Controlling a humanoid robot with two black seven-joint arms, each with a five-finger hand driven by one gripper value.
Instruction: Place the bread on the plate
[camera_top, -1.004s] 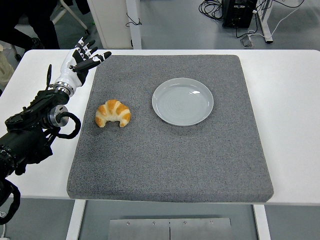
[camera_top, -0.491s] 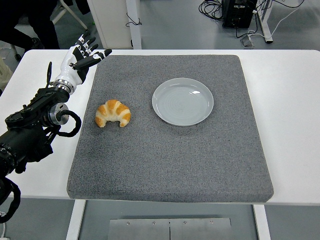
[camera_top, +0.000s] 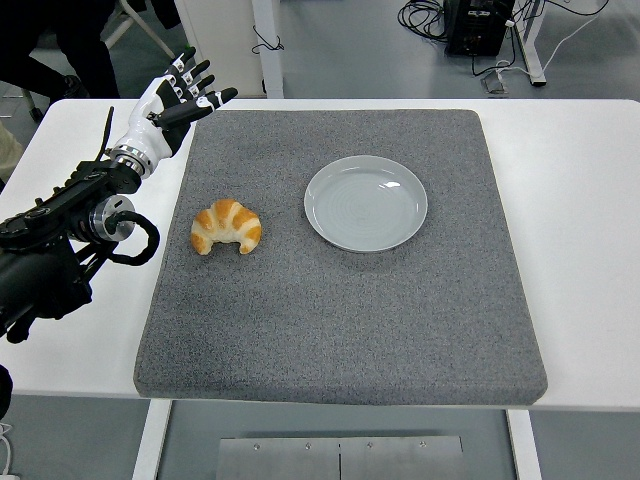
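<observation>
A golden croissant (camera_top: 226, 227) lies on the left part of the grey mat (camera_top: 340, 320). To its right, an empty pale grey plate (camera_top: 365, 203) rests on the same mat. My left hand (camera_top: 178, 101) hovers over the mat's far left corner, well beyond the croissant, with its fingers spread and holding nothing. The black left arm (camera_top: 70, 220) reaches in from the left edge. The right arm is out of sight.
The mat covers most of the white table (camera_top: 580, 200). Behind the table stand a white post (camera_top: 266, 45), cables and a dark box (camera_top: 478, 25) on the floor. A dark-clothed person (camera_top: 60, 40) shows at the top left.
My left hand has risen and shifted a little toward the far side and right, its fingers spreading wider. The croissant and plate have not moved.
</observation>
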